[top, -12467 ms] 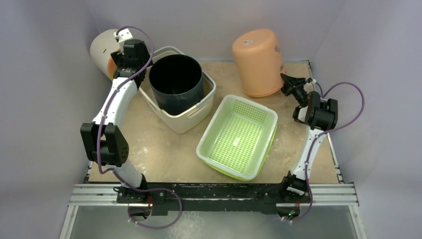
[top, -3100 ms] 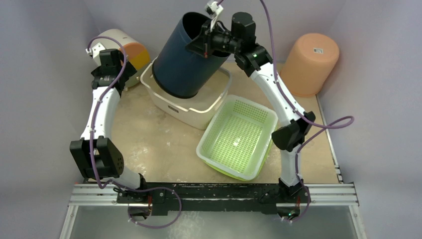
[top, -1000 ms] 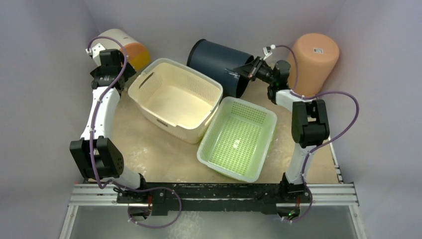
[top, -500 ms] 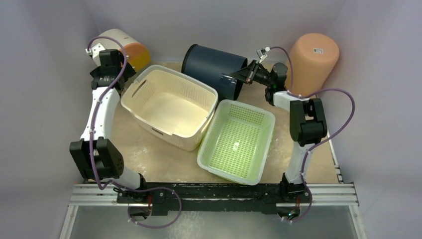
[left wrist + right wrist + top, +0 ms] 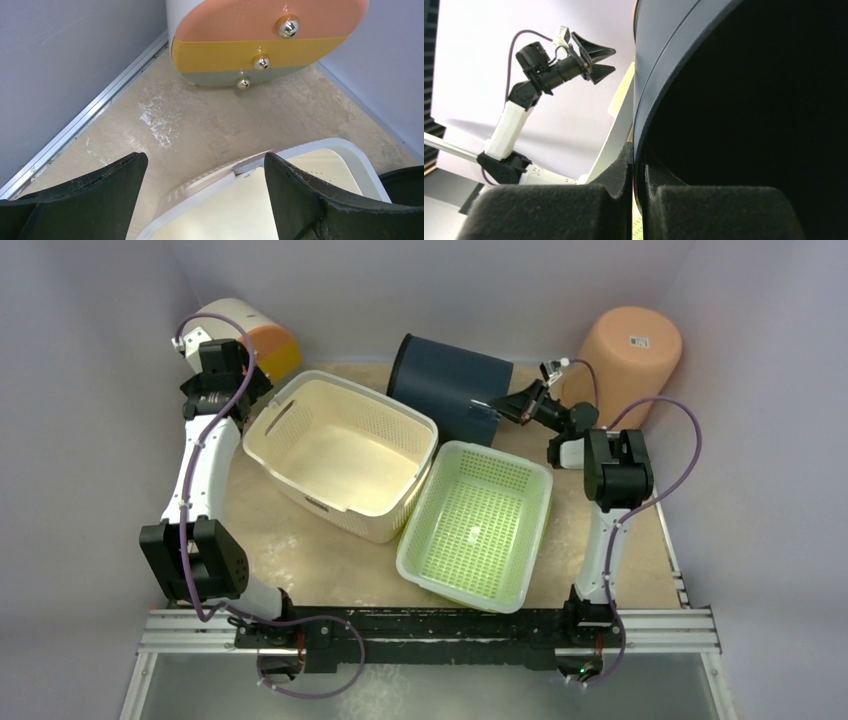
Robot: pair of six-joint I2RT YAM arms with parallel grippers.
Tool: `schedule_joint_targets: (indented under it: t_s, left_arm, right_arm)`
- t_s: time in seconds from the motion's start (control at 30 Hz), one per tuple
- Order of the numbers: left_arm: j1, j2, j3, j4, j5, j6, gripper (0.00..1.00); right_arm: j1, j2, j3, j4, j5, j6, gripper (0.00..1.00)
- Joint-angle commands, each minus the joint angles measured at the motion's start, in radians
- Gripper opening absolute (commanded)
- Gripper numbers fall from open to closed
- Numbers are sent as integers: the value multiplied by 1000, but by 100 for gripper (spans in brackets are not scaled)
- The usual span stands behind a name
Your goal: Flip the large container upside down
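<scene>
At 5 o'clock on the table (image 5: 300,550), a perforated basket (image 5: 470,525) is seen empty. At 9 o'clock the large container (image 5: 345,455) stands upright, mouth up and empty. The left gripper (image 5: 202,164) is spread wide over its 10 o'clock corner, with nothing grasped and the rim seen between the fingers. At 12 o'clock a navy bin (image 5: 445,380), lying on its side, is pinched at the rim by the closed right gripper (image 5: 638,192).
</scene>
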State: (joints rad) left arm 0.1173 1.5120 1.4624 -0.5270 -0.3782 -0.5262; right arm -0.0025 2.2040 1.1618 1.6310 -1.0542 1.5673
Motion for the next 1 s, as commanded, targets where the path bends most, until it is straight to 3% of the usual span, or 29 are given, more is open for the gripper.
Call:
schedule_joint_targets:
  t_s: [0.0,0.4,0.67,0.8,0.97]
  left_arm:
    - [-1,-30,26,12,-27,27,89]
    - [-1,-14,33,15,-45,29,89]
    - [-1,4,37,17,-50,35,89]
    - [0,7,38,20,-51,37,89]
    - [1,12,37,25,-47,35,89]
  right_arm:
    - [-87,37,-51,133,-74,33,0]
    - [-200,-14,-84,-408,-66,-376,2]
    - [-203,-9,-19,-387,-88,-349,12]
    - [-203,-27,36,-362,-97,-299,34]
    - [-195,-26,128,-340,-84,-241,37]
